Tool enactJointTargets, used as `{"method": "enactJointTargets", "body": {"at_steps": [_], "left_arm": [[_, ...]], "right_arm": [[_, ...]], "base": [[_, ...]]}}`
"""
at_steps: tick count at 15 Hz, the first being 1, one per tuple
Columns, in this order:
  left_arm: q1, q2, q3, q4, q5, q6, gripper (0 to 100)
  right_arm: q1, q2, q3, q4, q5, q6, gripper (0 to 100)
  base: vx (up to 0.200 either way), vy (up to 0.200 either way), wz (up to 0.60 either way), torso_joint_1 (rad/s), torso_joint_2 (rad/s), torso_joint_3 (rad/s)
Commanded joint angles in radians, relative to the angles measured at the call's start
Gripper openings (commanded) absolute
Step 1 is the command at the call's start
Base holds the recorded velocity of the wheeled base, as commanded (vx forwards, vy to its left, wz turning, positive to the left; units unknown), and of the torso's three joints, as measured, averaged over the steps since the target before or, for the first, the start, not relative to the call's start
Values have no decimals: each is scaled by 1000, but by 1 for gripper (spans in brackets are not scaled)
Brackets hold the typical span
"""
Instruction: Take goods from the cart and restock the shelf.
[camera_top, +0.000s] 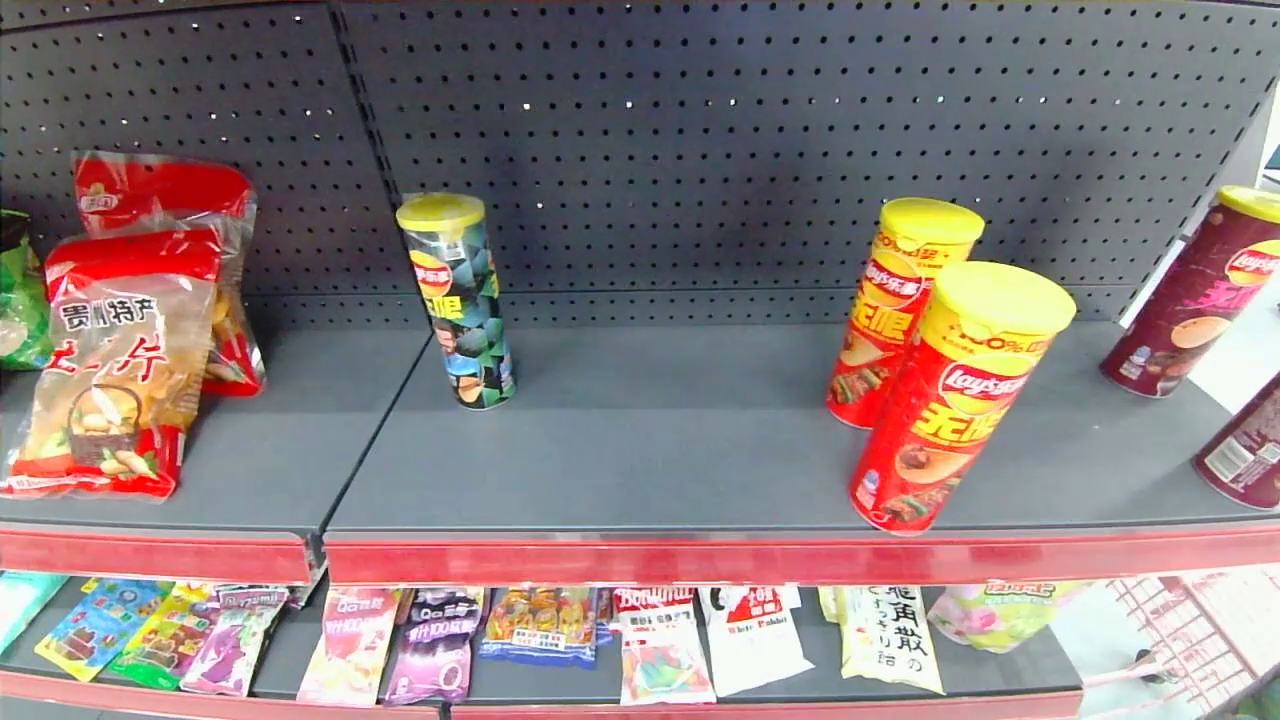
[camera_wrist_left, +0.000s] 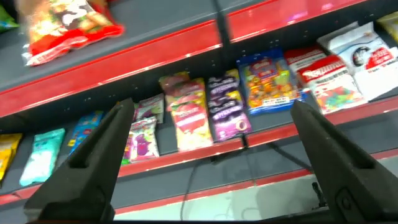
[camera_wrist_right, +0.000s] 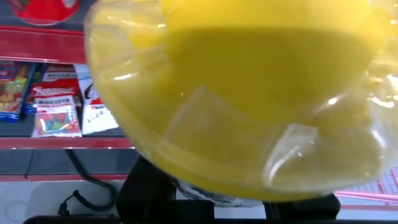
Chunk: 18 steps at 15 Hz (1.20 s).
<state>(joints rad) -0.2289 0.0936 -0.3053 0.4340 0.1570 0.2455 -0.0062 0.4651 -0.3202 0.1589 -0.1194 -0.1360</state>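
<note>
The right claw (camera_wrist_right: 221, 200) is clenched on a can (camera_wrist_right: 249, 93). Dark jaws flank its body, and its yellow lid sits close under the wrist camera, low in front of the lower shelf (camera_wrist_right: 62, 142). The left claw (camera_wrist_left: 211, 109) hangs released, holding nothing. The step in hand looks like the carry from cart (camera_top: 1190, 630) to shelf. Next it calls for a lift to the top shelf (camera_top: 650, 440), then an upright set-down in the gap between the patterned can (camera_top: 460, 300) and the 2 red cans (camera_top: 950, 390).
</note>
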Motion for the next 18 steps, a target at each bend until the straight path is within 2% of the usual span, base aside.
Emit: {"method": "enactJointTargets", "body": {"at_steps": [1,12,13,15,18], "left_arm": [[0,0,0,0,1,0,100],[0,0,-1,-1,3,1,100],[0,0,-1,-1,3,3,100],[0,0,-1,-3,12,32,100],[0,0,2,-1,16,32,100]], "right_arm": [[0,-8,7,-1,0,-1,0],[0,-8,10,-1,0,-14,0],[0,-8,10,-1,0,-14,0],[0,-8,10,-1,1,-21,0],[0,-8,12,-1,6,-21,0]], "base": [[0,200,0,7,-2,7],[0,200,0,4,1,2],[0,0,0,0,0,0],[0,0,0,0,0,0],[133,0,0,3,3,5]]}}
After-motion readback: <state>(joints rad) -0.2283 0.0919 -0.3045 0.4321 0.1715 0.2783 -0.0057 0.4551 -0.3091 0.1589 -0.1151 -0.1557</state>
